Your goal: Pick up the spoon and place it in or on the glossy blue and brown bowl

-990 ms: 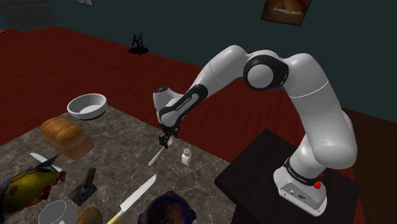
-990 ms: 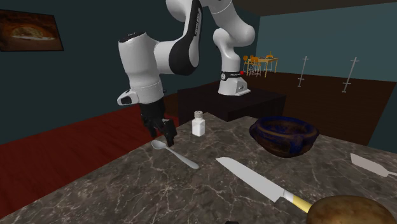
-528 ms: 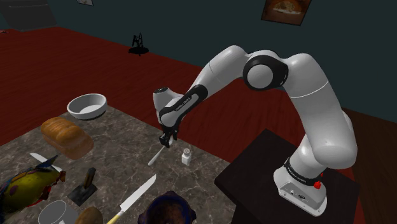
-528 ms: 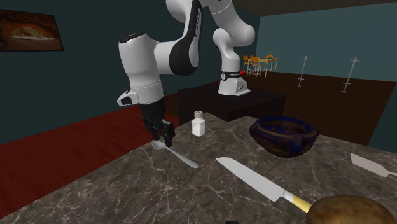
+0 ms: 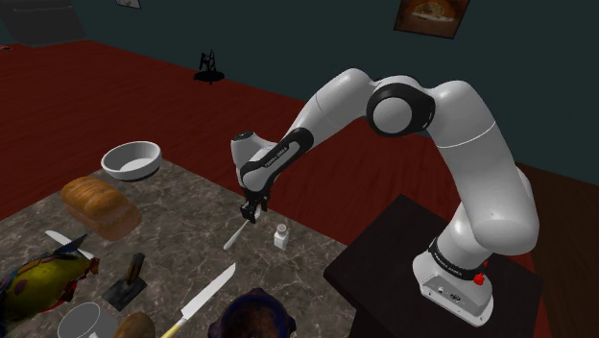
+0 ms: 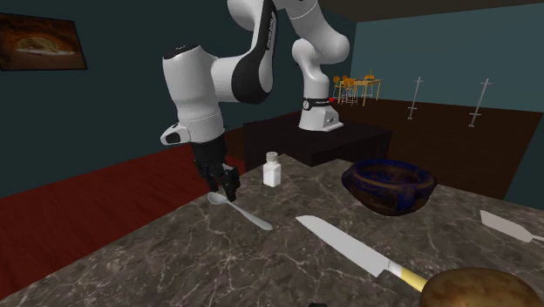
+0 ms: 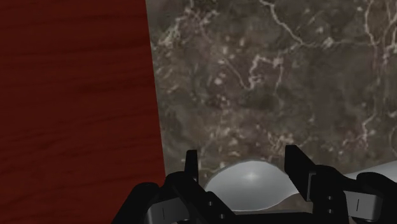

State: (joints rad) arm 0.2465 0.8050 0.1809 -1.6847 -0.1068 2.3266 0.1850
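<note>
Shoulder view first: the pincer (image 5: 251,215) is down low over the marbled tabletop (image 5: 178,206), right at the far end of the spoon (image 5: 233,236), with a small white shaker (image 5: 281,235) just beside it on the shoulder view's right. Off to that view's left sits a white bowl (image 5: 131,159) with a bare hollow and a bread loaf (image 5: 101,206) near it. The blue and brown bowl (image 5: 255,315) is cut by the near edge. In the second exterior view that bowl (image 6: 388,185) stands whole, what shows of its inside bare glaze. It is well apart from the spoon (image 6: 241,212), with a knife (image 6: 347,246) lying between them. In the wrist view the pincer's black fingers (image 7: 191,170) stand apart, straddling the spoon's rounded head, which lies flat on the tabletop beside the red floor (image 7: 70,108). Whether they touch it, I cannot tell.
</note>
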